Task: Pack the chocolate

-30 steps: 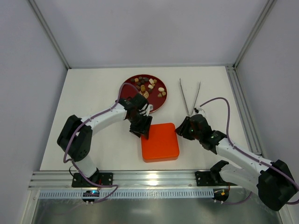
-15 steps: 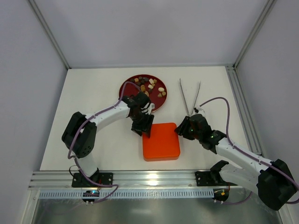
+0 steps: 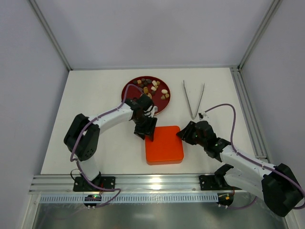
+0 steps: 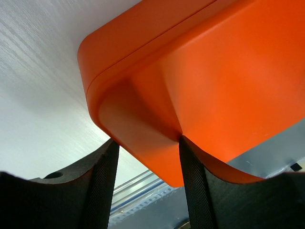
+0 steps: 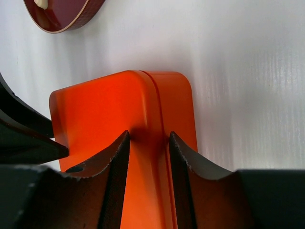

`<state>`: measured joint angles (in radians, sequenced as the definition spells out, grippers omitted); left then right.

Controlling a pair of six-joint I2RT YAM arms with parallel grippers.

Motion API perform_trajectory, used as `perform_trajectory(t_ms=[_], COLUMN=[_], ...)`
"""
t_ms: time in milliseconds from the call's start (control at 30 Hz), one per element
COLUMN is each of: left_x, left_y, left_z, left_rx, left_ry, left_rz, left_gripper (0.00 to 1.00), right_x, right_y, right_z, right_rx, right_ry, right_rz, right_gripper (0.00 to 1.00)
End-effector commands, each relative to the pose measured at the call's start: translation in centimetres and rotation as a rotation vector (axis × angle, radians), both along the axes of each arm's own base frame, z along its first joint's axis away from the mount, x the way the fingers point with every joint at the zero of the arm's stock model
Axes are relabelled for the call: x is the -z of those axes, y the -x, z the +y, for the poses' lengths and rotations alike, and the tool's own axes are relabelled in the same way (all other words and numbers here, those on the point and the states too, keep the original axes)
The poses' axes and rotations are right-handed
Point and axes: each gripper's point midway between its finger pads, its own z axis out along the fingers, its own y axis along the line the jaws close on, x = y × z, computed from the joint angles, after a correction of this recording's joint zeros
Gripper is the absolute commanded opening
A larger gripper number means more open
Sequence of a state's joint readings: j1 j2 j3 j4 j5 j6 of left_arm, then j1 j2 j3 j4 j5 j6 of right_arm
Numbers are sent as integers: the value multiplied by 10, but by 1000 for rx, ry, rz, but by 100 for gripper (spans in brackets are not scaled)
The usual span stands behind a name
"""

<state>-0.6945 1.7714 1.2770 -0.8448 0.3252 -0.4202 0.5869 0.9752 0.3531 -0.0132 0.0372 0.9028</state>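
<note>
No legible text, labels, numbers on orange box (image 3: 164, 145) or elsewhere.

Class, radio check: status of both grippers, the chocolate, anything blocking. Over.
left gripper clamped on orange box corner; right gripper straddling another corner, grip unclear. chocolate on plate, unpacked. Box closed, blocking packing.

White table (image 3: 95, 95): red plate (image 3: 160, 104), tweezers (image 3: 193, 113), orange box (image 3: 165, 145).
</note>
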Motion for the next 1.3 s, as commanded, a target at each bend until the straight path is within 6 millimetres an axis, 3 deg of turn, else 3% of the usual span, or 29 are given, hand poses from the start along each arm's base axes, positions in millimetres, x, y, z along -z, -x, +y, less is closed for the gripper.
perform_trajectory(t_ms=[0,500,800,900,1033,1267], left_x=[13,46,60,63,64,57], left_y=[1,14,10,6,-1,-7], left_z=[0,17,33,36,40,36], left_rx=[-17,-55,-81,-91,-107,-107], left_ry=[-10,-65,-132,-131,-132,-115], left_rz=[14,36,7,11,9,3], left_gripper=[53,52,52,52,52,52], right_x=[43,66,73,70,56,45], right_y=[26,34,39,39,35,46], right_z=[-16,-20,-14,-15,-12,-11], right_rx=[-2,2,-11,-26,-58,-117], right_ry=[78,89,34,49,60,71], right_rz=[128,187,196,184,147,164], right_gripper=[39,34,34,39,54,60])
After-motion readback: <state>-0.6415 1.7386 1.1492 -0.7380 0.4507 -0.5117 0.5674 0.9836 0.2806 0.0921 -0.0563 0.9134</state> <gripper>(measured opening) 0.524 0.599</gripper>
